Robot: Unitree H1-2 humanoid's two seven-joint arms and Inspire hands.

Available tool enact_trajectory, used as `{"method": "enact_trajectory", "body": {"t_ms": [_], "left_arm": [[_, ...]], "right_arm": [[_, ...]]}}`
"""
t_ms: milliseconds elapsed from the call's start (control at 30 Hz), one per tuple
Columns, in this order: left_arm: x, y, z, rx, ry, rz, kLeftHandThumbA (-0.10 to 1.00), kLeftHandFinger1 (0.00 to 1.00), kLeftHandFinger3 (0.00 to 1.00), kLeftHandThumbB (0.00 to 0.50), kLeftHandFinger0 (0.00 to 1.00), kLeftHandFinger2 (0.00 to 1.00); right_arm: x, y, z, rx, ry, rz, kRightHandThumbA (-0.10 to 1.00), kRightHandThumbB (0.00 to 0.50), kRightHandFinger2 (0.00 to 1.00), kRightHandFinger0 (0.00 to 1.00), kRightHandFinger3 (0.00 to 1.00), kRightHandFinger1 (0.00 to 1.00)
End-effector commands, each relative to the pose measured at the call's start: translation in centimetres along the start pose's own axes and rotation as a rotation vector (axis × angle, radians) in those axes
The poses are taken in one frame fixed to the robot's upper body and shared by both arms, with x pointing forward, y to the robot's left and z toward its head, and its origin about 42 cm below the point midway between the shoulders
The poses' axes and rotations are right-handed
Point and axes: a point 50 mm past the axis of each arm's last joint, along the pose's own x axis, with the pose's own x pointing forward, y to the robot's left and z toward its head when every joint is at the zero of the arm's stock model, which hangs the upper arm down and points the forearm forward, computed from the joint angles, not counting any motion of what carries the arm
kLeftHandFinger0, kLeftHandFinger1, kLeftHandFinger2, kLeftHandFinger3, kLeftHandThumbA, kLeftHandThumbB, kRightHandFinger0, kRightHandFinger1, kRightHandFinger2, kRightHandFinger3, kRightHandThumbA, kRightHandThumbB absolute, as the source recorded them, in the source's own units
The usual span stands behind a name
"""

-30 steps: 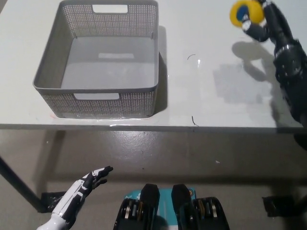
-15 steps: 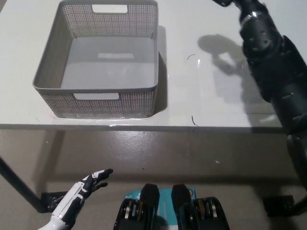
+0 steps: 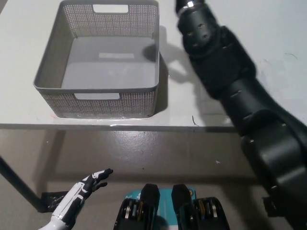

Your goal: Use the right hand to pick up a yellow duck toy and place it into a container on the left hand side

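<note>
Basket [image 3: 96, 88] beside table [image 3: 192, 112] front edge

table [image 3: 96, 122]: white, glossy top | floor [image 3: 158, 153]: grey (scuffed) | leg [image 3: 19, 184]: dark

place: bare test or lab-type space, exact kind cannot be told | shown by: plain white table [image 3: 225, 115] set on grey hard floor [image 3: 158, 153] | tabletop: grey perforated plastic basket [image 3: 96, 103] | floor: black tape patch [image 3: 50, 199] seen near table leg
</note>
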Motion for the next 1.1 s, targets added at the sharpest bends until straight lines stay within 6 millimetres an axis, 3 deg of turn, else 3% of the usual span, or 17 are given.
{"method": "enact_trajectory", "body": {"t_ms": [0, 133, 200, 300, 333, 433, 467, 500, 533, 567, 600, 633, 667, 800, 900, 1067], "left_arm": [[0.4, 0.3, 1.1, 0.051, -0.051, -0.014, 1.00, 0.98, 1.00, 0.216, 0.98, 0.99], [0.4, 0.2, 1.2, 0.076, -0.068, -0.024, 1.00, 0.96, 1.00, 0.228, 0.96, 0.98], [0.5, 0.1, 1.2, 0.086, -0.068, -0.031, 1.00, 0.95, 1.00, 0.243, 0.95, 0.98], [0.4, 0.3, 1.4, 0.090, -0.062, -0.034, 1.00, 0.96, 1.00, 0.260, 0.96, 0.98], [0.5, 0.3, 1.4, 0.092, -0.063, -0.035, 1.00, 0.96, 1.00, 0.255, 0.96, 0.98], [0.8, 0.5, 1.8, 0.110, -0.079, -0.044, 1.00, 0.94, 1.00, 0.242, 0.94, 0.97], [0.8, 0.5, 1.8, 0.111, -0.079, -0.046, 1.00, 0.94, 1.00, 0.242, 0.94, 0.97], [0.8, 0.4, 1.8, 0.112, -0.078, -0.050, 1.00, 0.94, 1.00, 0.243, 0.94, 0.96], [0.8, 0.4, 1.7, 0.114, -0.077, -0.052, 1.00, 0.94, 1.00, 0.244, 0.94, 0.96], [0.8, 0.4, 1.7, 0.117, -0.076, -0.052, 1.00, 0.94, 1.00, 0.253, 0.94, 0.96], [0.8, 0.4, 1.6, 0.118, -0.075, -0.052, 1.00, 0.93, 1.00, 0.261, 0.93, 0.95], [0.7, 0.3, 1.5, 0.121, -0.073, -0.054, 1.00, 0.92, 1.00, 0.260, 0.92, 0.94], [0.6, 0.2, 1.3, 0.127, -0.075, -0.058, 1.00, 0.91, 1.00, 0.260, 0.91, 0.94], [0.5, -0.2, 0.9, 0.121, -0.076, -0.058, 1.00, 0.91, 1.00, 0.254, 0.89, 0.92], [0.1, -0.5, 0.7, 0.119, -0.067, -0.053, 1.00, 0.90, 1.00, 0.267, 0.89, 0.92], [-0.4, -0.7, 0.2, 0.099, -0.074, -0.053, 1.00, 0.90, 1.00, 0.251, 0.89, 0.93]], "right_arm": [[2.1, 0.5, 4.0, 0.045, -0.093, -0.019, -0.10, 0.121, 0.81, 0.00, 0.94, 0.37], [1.2, 2.7, 3.0, 0.029, -0.056, 0.006, -0.10, 0.133, 0.82, 0.00, 0.87, 0.46], [0.8, 3.4, 2.2, 0.021, -0.016, 0.022, -0.10, 0.126, 0.85, 0.01, 0.90, 0.49], [0.2, 3.9, 1.2, 0.001, 0.000, 0.027, -0.10, 0.155, 0.84, 0.01, 0.92, 0.49], [0.2, 3.8, 1.2, -0.001, 0.005, 0.029, -0.10, 0.142, 0.84, 0.01, 0.92, 0.49], [0.0, 3.4, 0.1, 0.017, 0.056, 0.032, -0.10, 0.146, 0.78, 0.00, 0.85, 0.45], [0.0, 3.4, -0.1, 0.015, 0.067, 0.027, -0.10, 0.159, 0.82, 0.04, 0.87, 0.50], [-0.1, 3.4, -0.4, 0.012, 0.095, 0.027, -0.10, 0.253, 1.00, 0.28, 1.00, 0.76], [-0.1, 3.4, -0.6, 0.011, 0.117, 0.034, -0.10, 0.225, 1.00, 0.33, 1.00, 0.77], [-0.1, 3.3, -0.8, -0.002, 0.133, 0.082, 0.18, 0.291, 1.00, 0.89, 1.00, 1.00], [0.0, 3.2, -1.0, -0.042, 0.148, 0.142, 0.45, 0.343, 1.00, 1.00, 1.00, 1.00], [0.0, 3.1, -1.2, -0.093, 0.166, 0.205, 0.61, 0.405, 1.00, 1.00, 1.00, 1.00], [-0.2, 3.1, -1.4, -0.112, 0.174, 0.237, 0.69, 0.447, 1.00, 1.00, 1.00, 1.00], [-0.7, 3.0, -1.7, -0.090, 0.162, 0.242, 0.90, 0.395, 1.00, 1.00, 1.00, 1.00], [-0.9, 3.2, -1.7, -0.091, 0.159, 0.250, 1.00, 0.387, 1.00, 1.00, 1.00, 1.00], [-1.7, 2.7, -2.2, -0.075, 0.152, 0.248, 1.00, 0.362, 1.00, 1.00, 1.00, 1.00]]}}
